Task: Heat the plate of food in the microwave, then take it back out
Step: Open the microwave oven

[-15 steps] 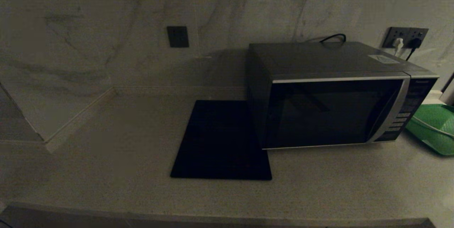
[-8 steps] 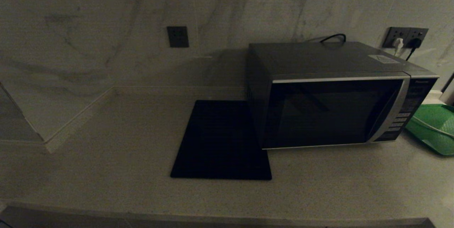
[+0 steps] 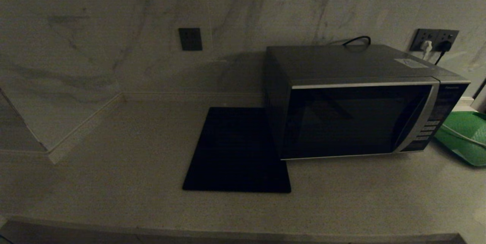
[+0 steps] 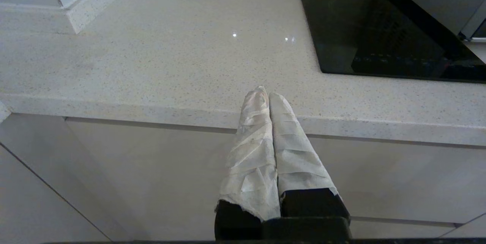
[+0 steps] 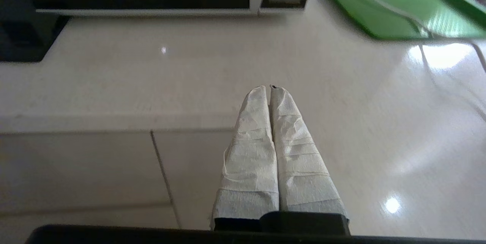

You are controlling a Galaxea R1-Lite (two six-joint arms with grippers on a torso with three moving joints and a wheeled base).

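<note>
Left gripper parked at counter front edge, wrapped fingers pressed together, holding nothing. Black mat flat on counter, touching microwave's left side. Microwave against back wall, door closed; plate of food not visible anywhere. Right gripper above counter before microwave, fingers closed, empty. Green tray just right of microwave.

My left gripper has two long tapering fingers wrapped in creased white tape, black base behind them. My right gripper looks the same, white-taped on a black mount.
</note>
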